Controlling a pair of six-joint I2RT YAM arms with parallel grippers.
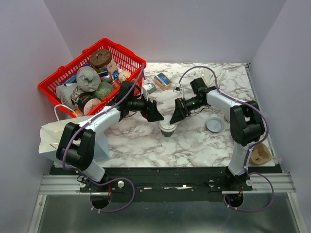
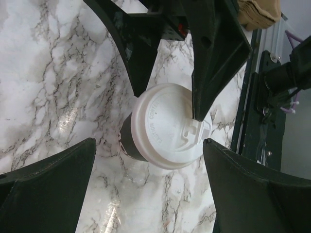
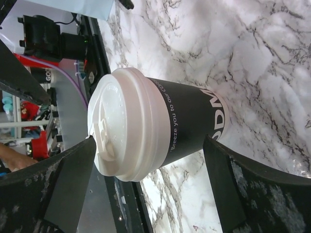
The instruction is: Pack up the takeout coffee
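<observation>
Right hand [image 3: 149, 141]: hanging released, straddling the coffee cup [image 3: 189, 121] without gripping.
Left hand [image 2: 148, 141]: hovering wide open above the white lid [image 2: 165, 128], holding nothing.
Coffee cup: standing upright on the worktop [image 1: 194, 145], between both hands.
Progress: packing apparently not begun; cup sitting outside the paper bag [image 1: 51, 138], lifting and bagging remaining.
Views: wrist cameras are showing lid seating and cup lettering; overhead is showing bag, red basket [image 1: 127, 57], loose lid [image 1: 214, 124].

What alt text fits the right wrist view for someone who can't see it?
A dark, white-lidded takeout coffee stands on the marble table inside the open right pincer, whose fingers flank it without clearly gripping. White lettering runs around the cup's side.
</observation>
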